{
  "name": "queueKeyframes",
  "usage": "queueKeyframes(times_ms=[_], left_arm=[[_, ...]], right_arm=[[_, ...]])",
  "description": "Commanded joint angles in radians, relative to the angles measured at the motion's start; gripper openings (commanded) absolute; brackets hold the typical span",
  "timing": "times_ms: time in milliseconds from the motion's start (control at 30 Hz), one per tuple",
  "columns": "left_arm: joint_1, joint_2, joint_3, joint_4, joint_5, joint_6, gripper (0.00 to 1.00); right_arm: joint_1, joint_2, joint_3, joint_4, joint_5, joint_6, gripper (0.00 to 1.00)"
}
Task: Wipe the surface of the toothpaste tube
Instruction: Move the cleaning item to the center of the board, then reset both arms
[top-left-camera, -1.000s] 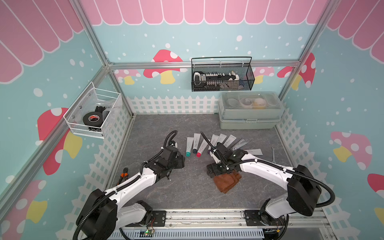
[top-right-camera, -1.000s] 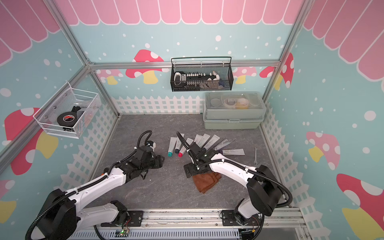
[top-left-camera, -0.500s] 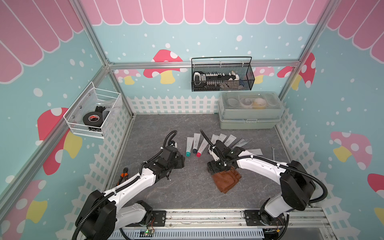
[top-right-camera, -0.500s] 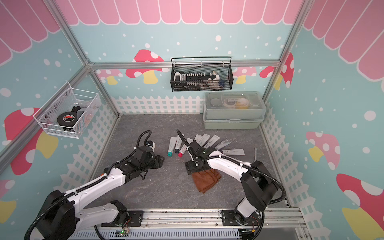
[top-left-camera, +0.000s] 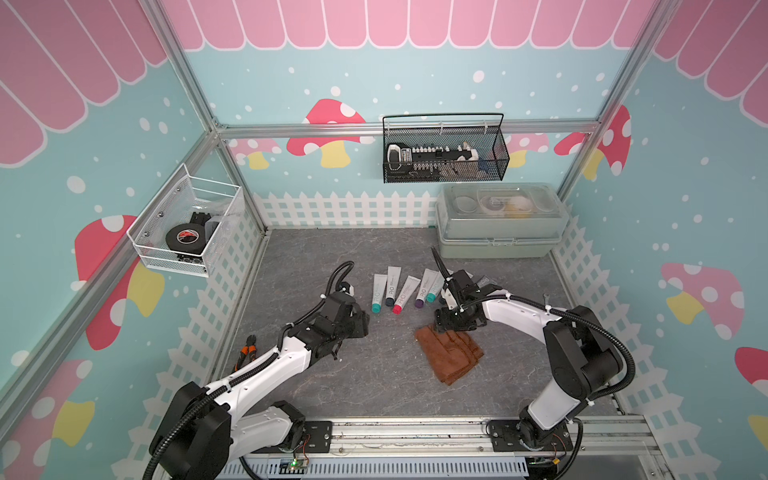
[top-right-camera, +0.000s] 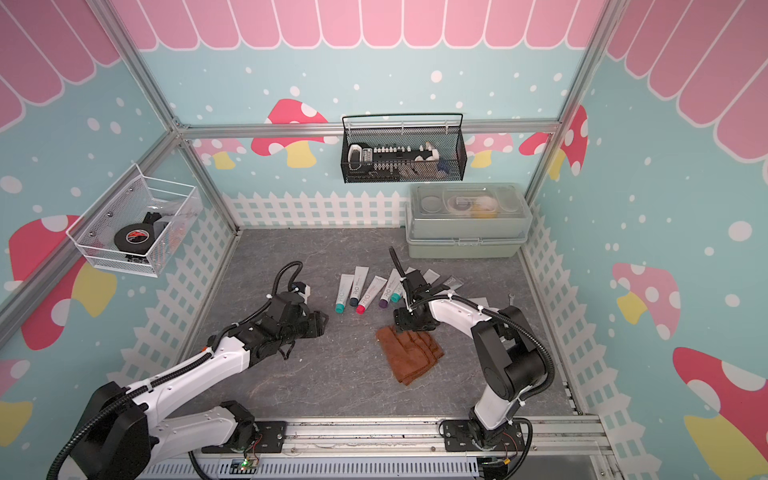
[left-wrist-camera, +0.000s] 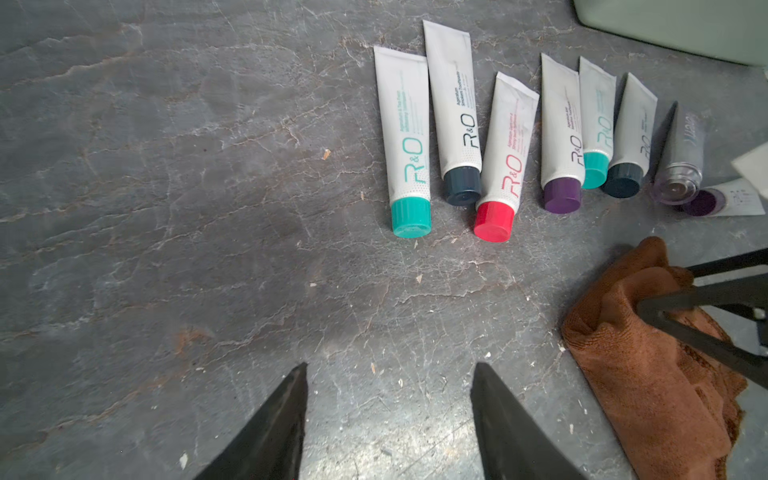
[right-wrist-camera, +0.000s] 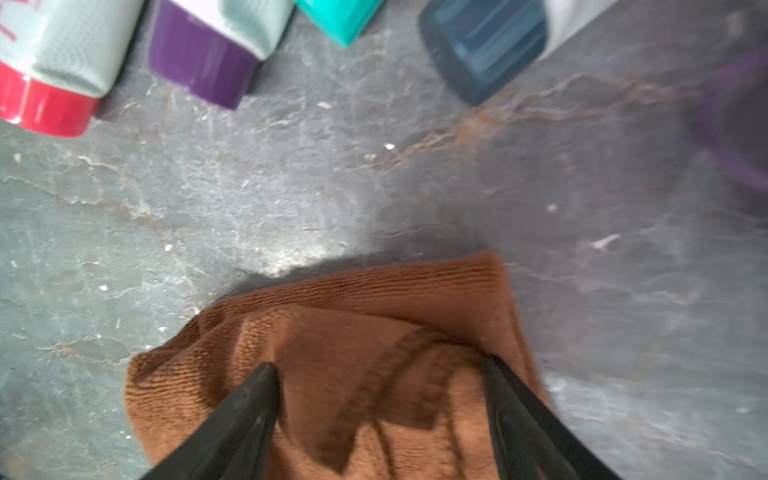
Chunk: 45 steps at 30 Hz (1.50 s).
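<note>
Just short of tubes (left-wrist-camera: 505, 149), R fingers (right-wrist-camera: 245, 419) apart, prob. pressing cloth (right-wrist-camera: 353, 332); L fingers (left-wrist-camera: 278, 424) apart.

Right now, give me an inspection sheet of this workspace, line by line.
Surface: grey stone-look tabletop, scattered pale specks.
Job's things: toothpaste tubes in a row, caps toward the arms; brown cloth bunched beside them.
Clutter: orange-handled pliers at the edge; lidded storage box at the back.
Pincers: left pincer open, empty; right pincer open, tips on the cloth.
Cables: black hoses looped above both wrists.
Surroundings: black mesh basket and white wire basket with tape roll on the walls.
</note>
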Motion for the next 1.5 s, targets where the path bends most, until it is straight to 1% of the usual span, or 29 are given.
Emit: queueKeyframes(times_ms=[0, 33, 67, 100, 133, 200, 267, 300, 367, 400, 433, 500, 533, 600, 667, 733, 800, 867, 933, 1000, 1033, 1100, 1133, 1167, 1267, 1300, 1367, 1433, 1467], left_arm=[[0.005, -0.042, 0.025, -0.055, -0.065, -0.021, 0.62], [0.006, -0.049, 0.038, -0.071, -0.089, -0.024, 0.62], [0.009, -0.054, 0.061, -0.093, -0.116, -0.026, 0.89], [0.015, -0.060, 0.089, -0.118, -0.141, -0.024, 0.99], [0.022, -0.061, 0.115, -0.141, -0.161, -0.017, 0.99], [0.058, -0.062, 0.185, -0.191, -0.175, 0.009, 0.99], [0.098, -0.061, 0.241, -0.234, -0.219, -0.005, 0.99], [0.116, -0.069, 0.254, -0.234, -0.237, 0.002, 0.99], [0.122, -0.086, 0.275, -0.240, -0.340, 0.021, 0.99], [0.123, -0.093, 0.279, -0.226, -0.377, 0.050, 0.99], [0.158, -0.095, 0.282, -0.217, -0.403, 0.074, 0.99], [0.179, -0.103, 0.231, -0.092, -0.384, 0.258, 0.99], [0.179, -0.113, 0.189, -0.016, -0.369, 0.333, 0.99], [0.187, -0.153, 0.063, 0.168, -0.406, 0.384, 0.99], [0.205, -0.219, -0.120, 0.430, -0.389, 0.484, 0.99], [0.244, -0.259, -0.278, 0.683, -0.377, 0.498, 0.99], [0.318, -0.243, -0.376, 0.847, -0.312, 0.475, 0.99], [0.373, -0.176, -0.377, 0.882, -0.260, 0.464, 0.99], [0.384, -0.098, -0.361, 0.927, -0.244, 0.481, 0.99], [0.390, -0.017, -0.372, 1.036, -0.238, 0.482, 0.99], [0.394, 0.034, -0.378, 1.104, -0.237, 0.479, 0.99], [0.400, 0.103, -0.365, 1.133, -0.234, 0.492, 0.99], [0.408, 0.141, -0.363, 1.163, -0.197, 0.492, 0.99], [0.407, 0.170, -0.365, 1.208, -0.193, 0.509, 0.99], [0.427, 0.201, -0.373, 1.242, -0.165, 0.501, 0.99], [0.435, 0.221, -0.373, 1.264, -0.151, 0.501, 0.99], [0.455, 0.316, -0.376, 1.362, -0.127, 0.491, 0.99], [0.466, 0.409, -0.380, 1.501, -0.166, 0.476, 0.99], [0.482, 0.371, -0.369, 1.431, -0.148, 0.452, 0.99]], right_arm=[[-0.001, -0.101, 0.014, -0.058, 0.035, -0.034, 0.85], [-0.001, -0.127, 0.022, -0.070, 0.041, -0.040, 0.89], [-0.002, -0.156, 0.030, -0.079, 0.054, -0.042, 0.93], [-0.001, -0.188, 0.042, -0.090, 0.070, -0.046, 0.96], [-0.001, -0.211, 0.053, -0.100, 0.088, -0.052, 0.98], [-0.001, -0.286, 0.064, -0.098, 0.146, -0.075, 0.99], [-0.001, -0.365, 0.039, -0.059, 0.268, -0.056, 0.99], [0.000, -0.414, 0.000, -0.007, 0.319, -0.053, 0.99], [0.000, -0.511, -0.108, 0.123, 0.396, -0.068, 0.99], [0.000, -0.559, -0.167, 0.196, 0.411, -0.127, 0.99], [0.001, -0.606, -0.213, 0.257, 0.393, -0.214, 0.99], [0.000, -0.699, -0.297, 0.356, 0.398, -0.333, 0.99], [0.000, -0.734, -0.331, 0.390, 0.436, -0.341, 0.99], [-0.001, -0.790, -0.411, 0.489, 0.523, -0.369, 0.99], [-0.003, -0.834, -0.489, 0.585, 0.551, -0.434, 0.99], [-0.005, -0.850, -0.546, 0.667, 0.586, -0.447, 0.99], [-0.010, -0.838, -0.596, 0.757, 0.634, -0.470, 0.99], [-0.017, -0.801, -0.640, 0.848, 0.720, -0.485, 0.99], [-0.037, -0.772, -0.683, 0.943, 0.781, -0.499, 0.99], [-0.070, -0.739, -0.734, 1.057, 0.799, -0.505, 0.99], [-0.092, -0.721, -0.759, 1.120, 0.802, -0.506, 0.99], [-0.136, -0.670, -0.814, 1.240, 0.795, -0.502, 0.98], [-0.164, -0.635, -0.829, 1.291, 0.781, -0.497, 0.99], [-0.190, -0.594, -0.835, 1.327, 0.764, -0.499, 0.98], [-0.267, -0.441, -0.858, 1.524, 0.730, -0.498, 0.99], [-0.280, -0.399, -0.856, 1.581, 0.743, -0.495, 0.99], [-0.310, -0.312, -0.834, 1.649, 0.689, -0.507, 0.99], [-0.340, -0.214, -0.803, 1.690, 0.684, -0.490, 0.99], [-0.355, -0.168, -0.795, 1.737, 0.641, -0.502, 0.99]])
